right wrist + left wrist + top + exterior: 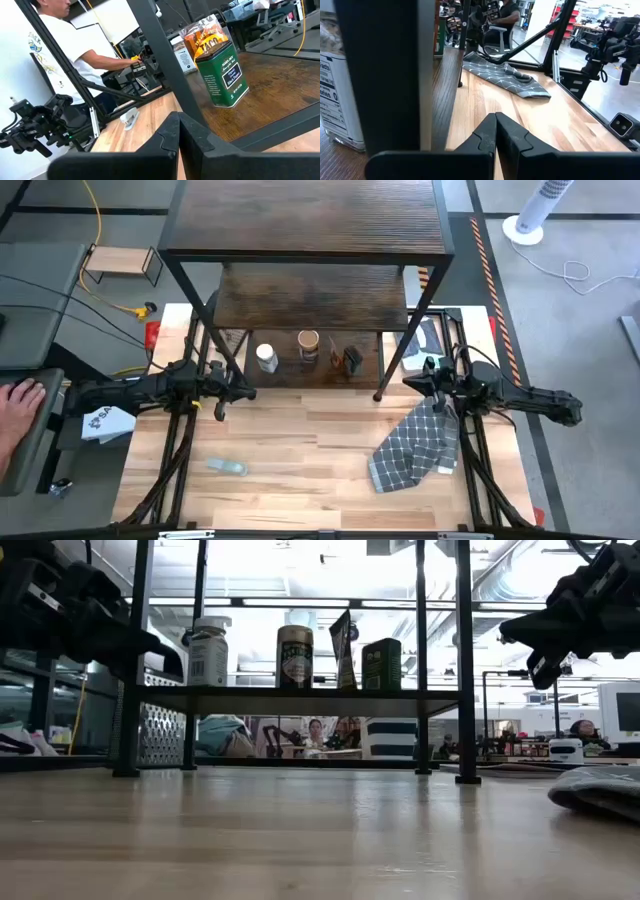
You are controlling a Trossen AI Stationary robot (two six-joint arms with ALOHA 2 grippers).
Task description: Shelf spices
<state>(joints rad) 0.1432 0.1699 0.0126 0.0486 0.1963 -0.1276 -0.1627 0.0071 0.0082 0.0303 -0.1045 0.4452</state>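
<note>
"TACO" on orange packet (pixel 206 39)

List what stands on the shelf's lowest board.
On the shelf, four spices stand in a row: white-capped jar, tan-lidded jar, packet, green tin. Upper boards hide the board's back part.

Both arms are dark, near-black, built of chunky jointed housings with black cables looping along them; the left arm (pixel 150 388) runs out from 9 o'clock and the right arm (pixel 510 395) from 3 o'clock. The left gripper (pixel 496 131) has two matte black fingers, broad at the base and tapering to narrow tips. The right gripper (pixel 179 131) has the same wedge-shaped black fingers above a wide flat black body.
</note>
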